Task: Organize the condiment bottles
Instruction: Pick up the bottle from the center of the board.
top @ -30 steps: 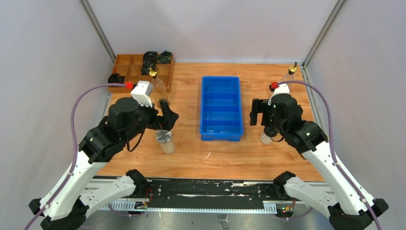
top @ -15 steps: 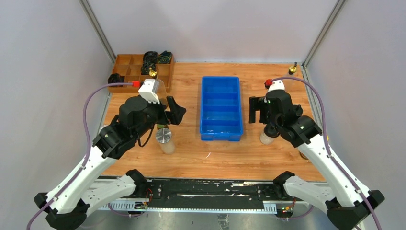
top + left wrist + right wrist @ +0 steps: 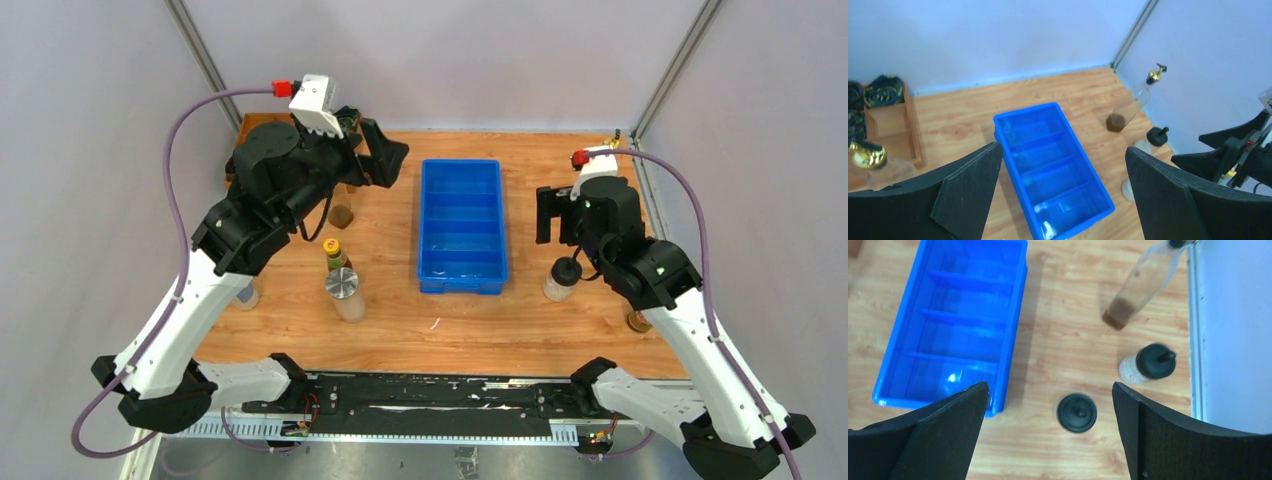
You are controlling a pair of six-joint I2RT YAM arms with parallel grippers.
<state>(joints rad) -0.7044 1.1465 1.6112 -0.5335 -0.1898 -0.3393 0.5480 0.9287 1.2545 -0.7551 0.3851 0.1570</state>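
My left gripper is open and empty, raised above the table's far left; in its wrist view it looks over the blue tray. My right gripper is open and empty above a black-capped jar, which stands right of the tray. A second black-capped jar and a tall gold-spouted bottle stand nearer the right wall. A yellow-capped dark bottle and a silver-lidded shaker stand left of the tray. Another tall clear bottle is partly hidden by my left arm.
The blue tray has several empty compartments. A wooden organizer with black cable coils sits at the far left corner. A dark-capped container shows under my right arm. Another container shows beside my left arm.
My left arm has lifted and swung toward the far side, uncovering the yellow-capped bottle. My right gripper has moved slightly away from me, uncovering the black-capped jar.
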